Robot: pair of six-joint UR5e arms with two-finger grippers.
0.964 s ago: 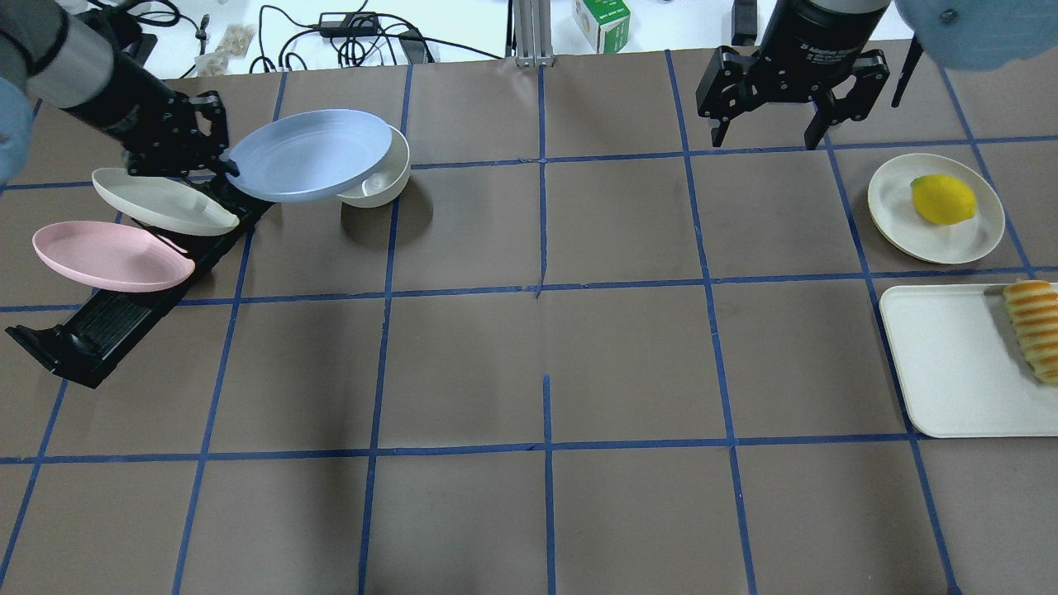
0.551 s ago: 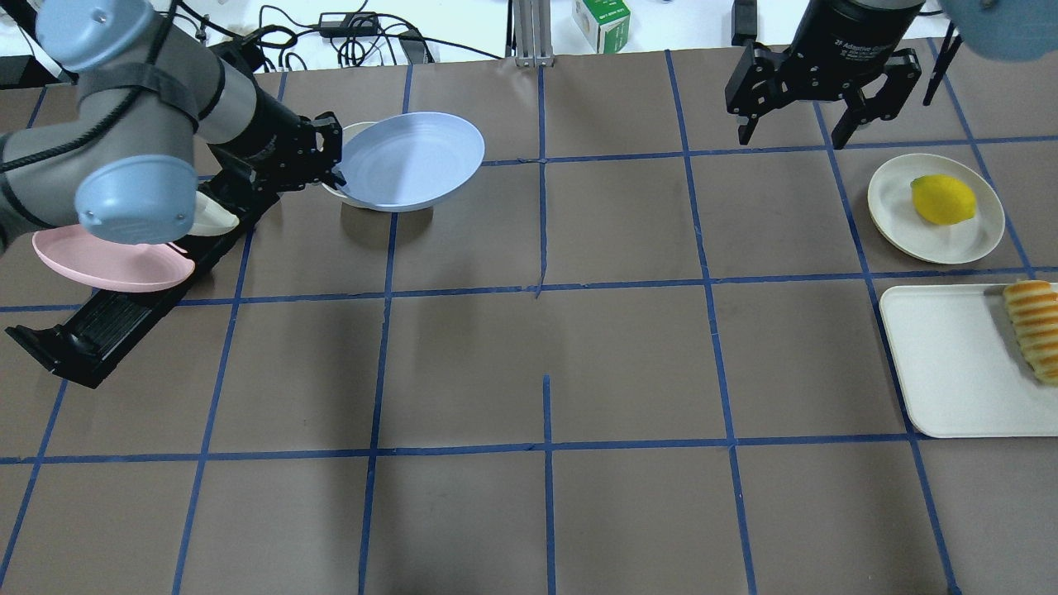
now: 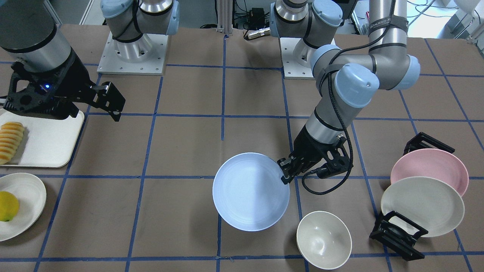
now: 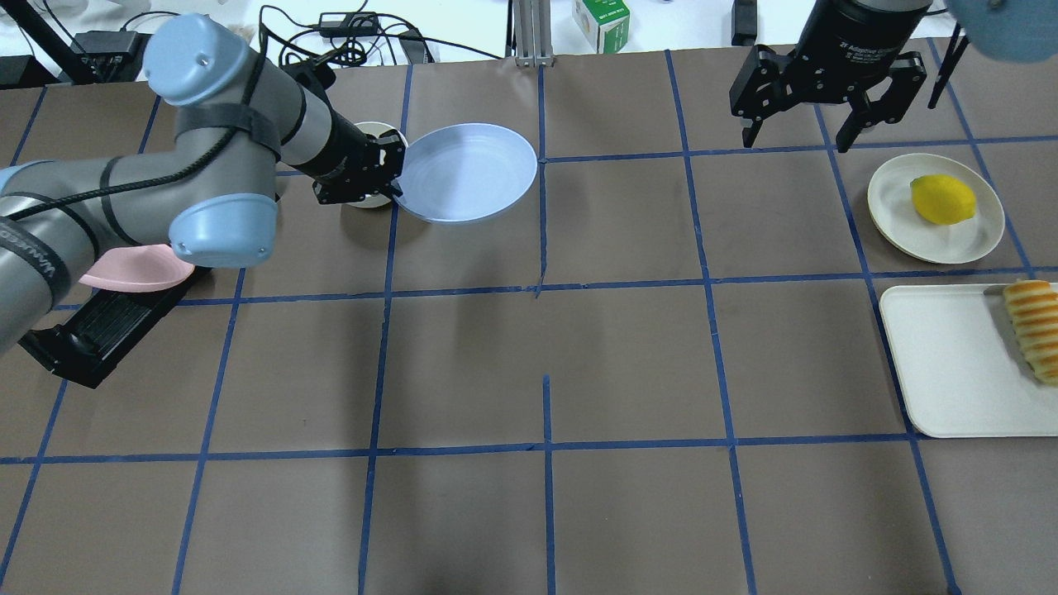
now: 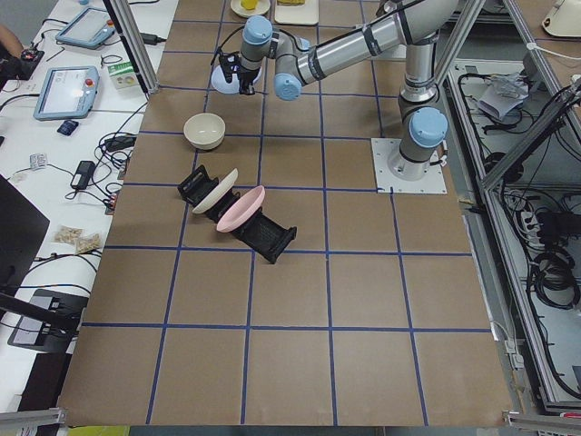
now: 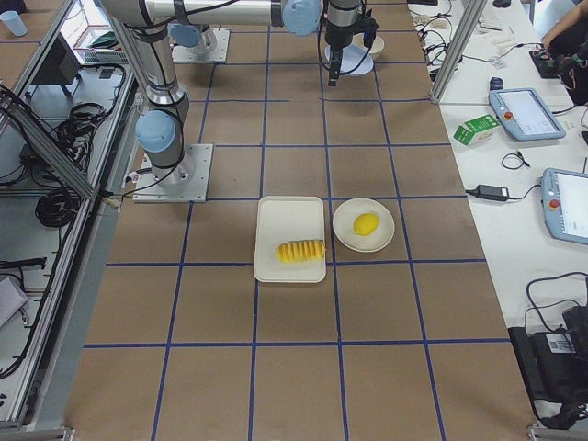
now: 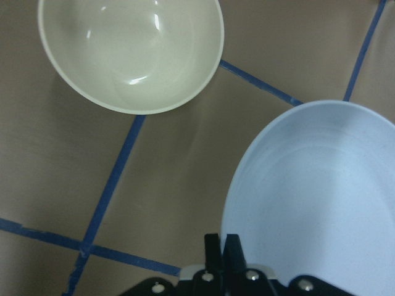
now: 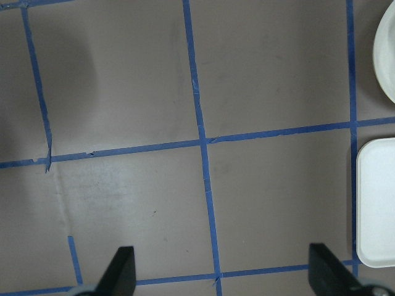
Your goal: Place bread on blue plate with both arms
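Left wrist-mounted view: the left gripper (image 7: 222, 243) is clamping the blue plate (image 7: 315, 209) by its rim, holding it seemingly clear of the table, at 4 o'clock from the white bowl (image 7: 129, 52). Overhead, the right gripper (image 4: 795, 142) is hanging spread wide, and the bread (image 4: 1033, 326) is lying on the white tray (image 4: 942, 364) at its 4 o'clock. Plate placement is underway; the next move calls for lowering it flat, then releasing.

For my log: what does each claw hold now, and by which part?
The left claw grips the blue plate by its rim; the right claw is open, empty.
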